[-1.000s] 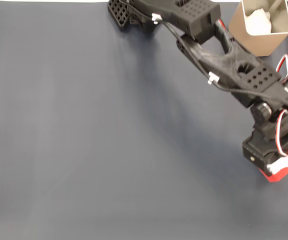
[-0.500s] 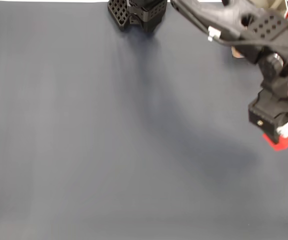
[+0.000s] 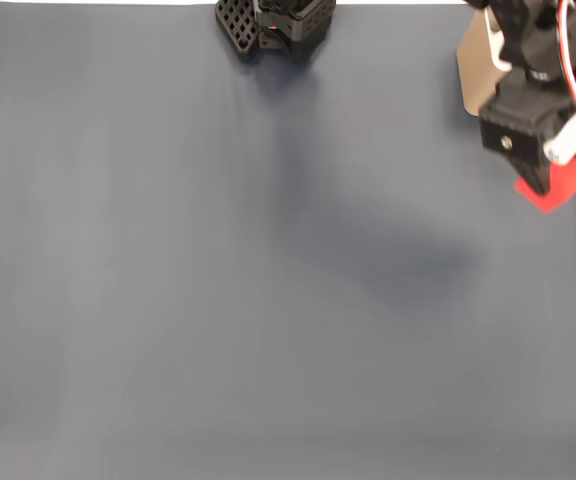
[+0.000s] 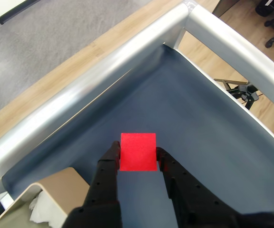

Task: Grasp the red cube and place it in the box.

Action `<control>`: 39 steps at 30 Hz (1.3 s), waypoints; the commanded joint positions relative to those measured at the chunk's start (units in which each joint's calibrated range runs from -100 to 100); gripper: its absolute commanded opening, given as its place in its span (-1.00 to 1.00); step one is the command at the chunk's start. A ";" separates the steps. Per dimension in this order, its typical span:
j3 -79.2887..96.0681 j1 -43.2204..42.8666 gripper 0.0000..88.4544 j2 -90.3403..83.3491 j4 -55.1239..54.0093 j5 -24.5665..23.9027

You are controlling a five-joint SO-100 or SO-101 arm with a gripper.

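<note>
Since a moment ago the arm has lifted and swung toward the far right corner of the dark bench (image 3: 218,300), carrying its load along. At lower left in the wrist view sits the box (image 4: 56,190), tan, with pale lining inside. Just right of it, the pincer (image 4: 138,159) is clamped on the red cube (image 4: 138,151), held clear above the bench.

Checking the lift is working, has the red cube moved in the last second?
Yes. In the fixed view the red cube, gripped by the hand, went up-frame toward the box.
</note>
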 commanded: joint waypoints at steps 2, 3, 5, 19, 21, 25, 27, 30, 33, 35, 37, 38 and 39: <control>5.06 -2.44 -0.97 -9.90 0.86 0.44; 6.07 -2.80 -0.97 -10.94 0.86 0.44; 7.98 -3.72 -0.97 -13.11 0.95 0.54; 16.38 -12.88 -0.97 -23.51 2.01 1.03; 17.47 -14.23 -0.97 -24.72 2.18 1.17; 19.57 -16.22 -0.97 -27.06 3.00 1.95; 21.03 -16.79 -0.97 -28.19 3.00 2.59; 22.85 -17.93 -0.97 -29.66 2.91 3.17; 24.68 -19.21 -0.97 -31.31 2.91 3.37; 25.41 -19.99 -0.97 -32.00 2.91 3.42; 25.77 -20.84 -0.97 -32.52 2.91 3.42; 25.96 -21.27 -0.97 -32.69 2.91 3.42; 26.14 -21.62 -0.97 -32.87 2.91 3.47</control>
